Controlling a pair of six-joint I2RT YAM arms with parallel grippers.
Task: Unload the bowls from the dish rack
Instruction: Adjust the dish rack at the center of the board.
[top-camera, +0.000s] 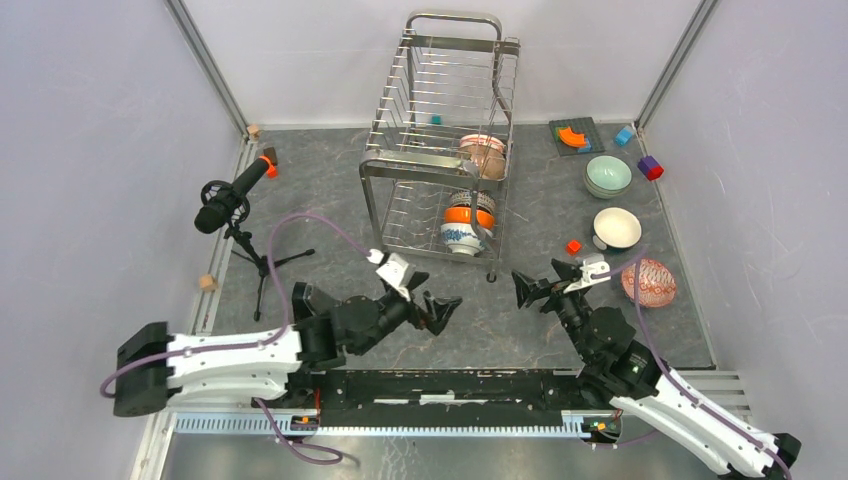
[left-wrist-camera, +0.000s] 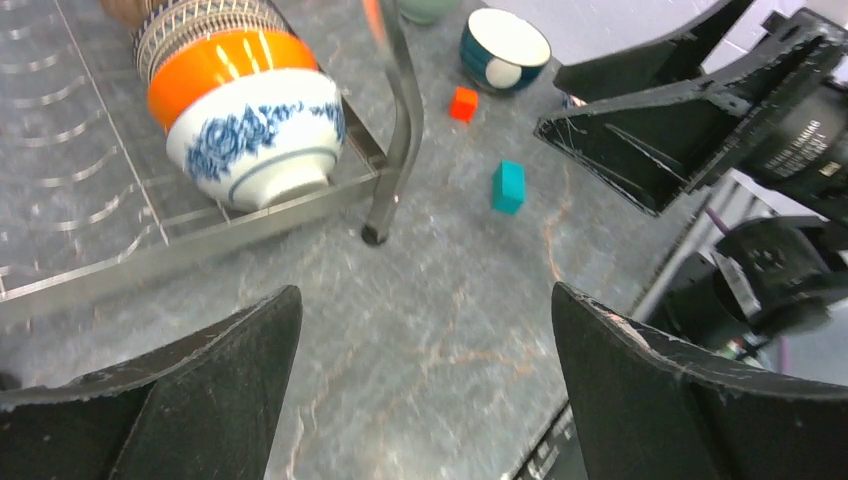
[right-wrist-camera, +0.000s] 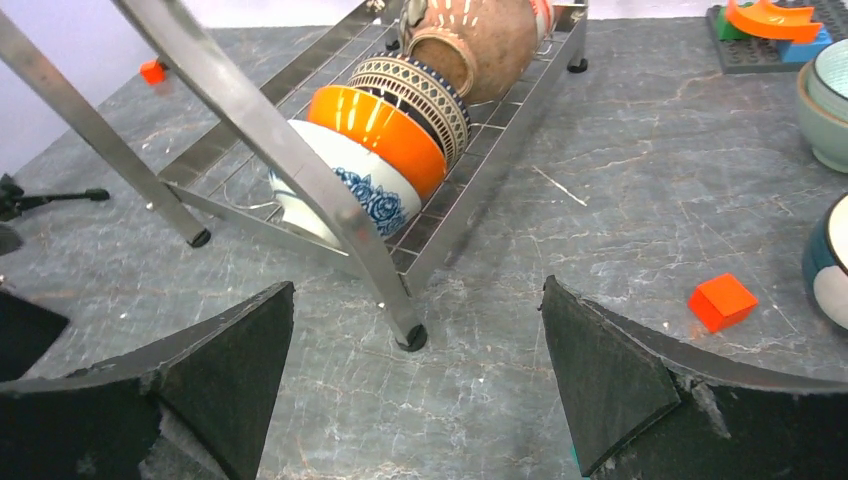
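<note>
The steel dish rack (top-camera: 440, 150) stands mid-table. Its lower tier holds a blue-and-white bowl (top-camera: 462, 238) (right-wrist-camera: 375, 190), an orange bowl (top-camera: 468, 215) (left-wrist-camera: 215, 65) and a striped one (right-wrist-camera: 425, 90) on edge. A brown bowl (top-camera: 485, 160) sits behind them. On the table to the right lie a pale green bowl (top-camera: 608, 175), a cream white bowl (top-camera: 617, 227) and a red-patterned bowl (top-camera: 650, 282). My left gripper (top-camera: 445, 313) (left-wrist-camera: 425, 290) hovers open in front of the rack. My right gripper (top-camera: 535, 283) (right-wrist-camera: 418, 283) is open too, facing the rack's front leg (right-wrist-camera: 300, 170).
A microphone on a tripod (top-camera: 230, 200) stands at the left. Small toy blocks lie about: an orange one (right-wrist-camera: 722, 300), a teal one (left-wrist-camera: 508, 186), and more near a grey baseplate (top-camera: 575, 135) at the back right. Walls close in the table on three sides.
</note>
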